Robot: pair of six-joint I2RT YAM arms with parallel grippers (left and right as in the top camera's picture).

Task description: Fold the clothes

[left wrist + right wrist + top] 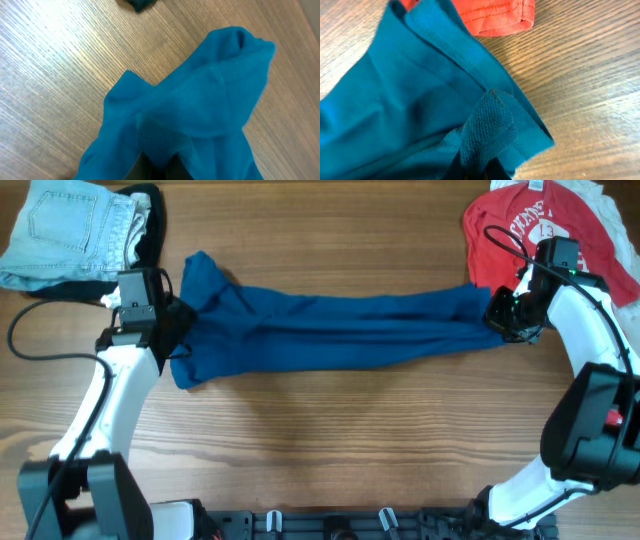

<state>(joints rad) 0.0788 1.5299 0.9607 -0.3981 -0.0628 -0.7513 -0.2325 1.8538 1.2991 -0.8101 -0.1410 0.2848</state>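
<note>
As left pincer [180, 323] and right pincer [497, 312] grip it, the shirt [330, 330] stretches.

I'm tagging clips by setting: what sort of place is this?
Probably a robot lab bench: wooden table, left gripper and right gripper holding a blue shirt stretched, folded jeans at one corner.

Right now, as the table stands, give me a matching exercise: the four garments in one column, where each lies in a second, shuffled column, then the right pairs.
Things:
1. dark blue shirt
2. red T-shirt
3. pale jeans
4. black garment

Places:
A. folded, far left corner
B. far right corner
C. stretched between left gripper and right gripper
D. peeking out beside the pale jeans

Pairs: 1-C, 2-B, 3-A, 4-D.
</note>
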